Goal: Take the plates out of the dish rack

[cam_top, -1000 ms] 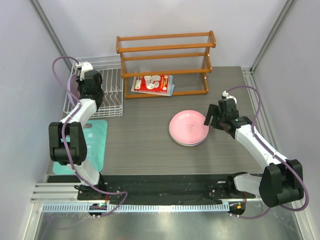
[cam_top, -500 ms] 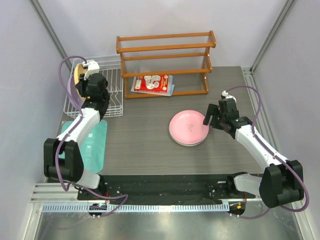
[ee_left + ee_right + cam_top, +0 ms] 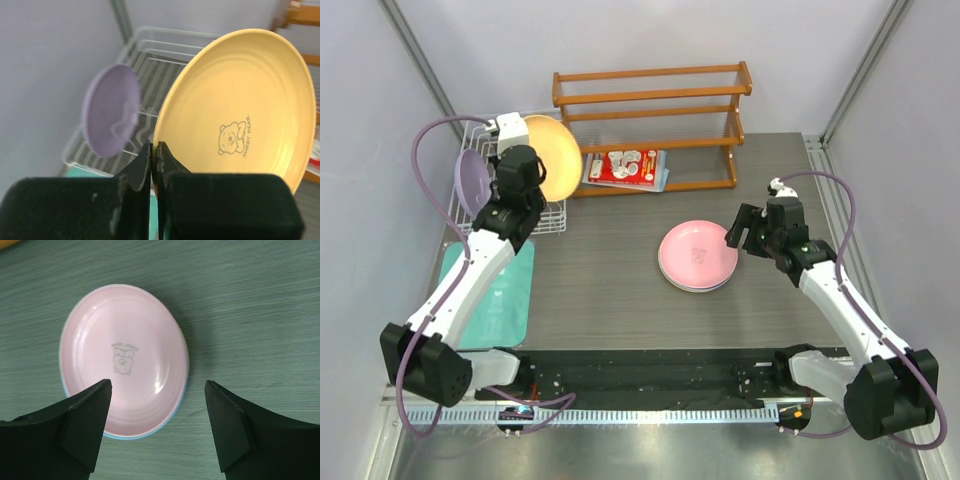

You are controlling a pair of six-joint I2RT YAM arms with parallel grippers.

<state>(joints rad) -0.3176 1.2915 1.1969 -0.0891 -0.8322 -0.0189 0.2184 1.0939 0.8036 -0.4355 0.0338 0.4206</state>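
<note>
Yellow plate (image 3: 555, 158) is now hanging clear of the dish rack (image 3: 552, 222) in the top view, at about 11 o'clock on the table (image 3: 620, 290), with the left fingers (image 3: 527, 160) pinching its rim. Half a second earlier only its edge was peeking above the wires at the rack's far corner. The lift-out is therefore done, and the carry to the stack looks like the next step. A lavender plate (image 3: 470, 180) is standing in the rack at 9 o'clock of the yellow one. The pink plate (image 3: 697, 256) is lying at 3 o'clock of the table's middle. The right fingers (image 3: 739, 238) are hovering at its 3 o'clock rim, having hardly shifted.

Left wrist: the left fingers (image 3: 154, 161) are clamping narrowly on the lower rim of the yellow plate (image 3: 240, 110), which is tilting upright. The lavender plate (image 3: 111, 111) is sitting behind it at 9 o'clock, inside the rack's wires (image 3: 165, 46).

Right wrist: the right fingers (image 3: 157, 387) are standing wide apart, holding nothing. Below them the pink plate (image 3: 125, 360) is resting on a light blue plate (image 3: 131, 437).
</note>
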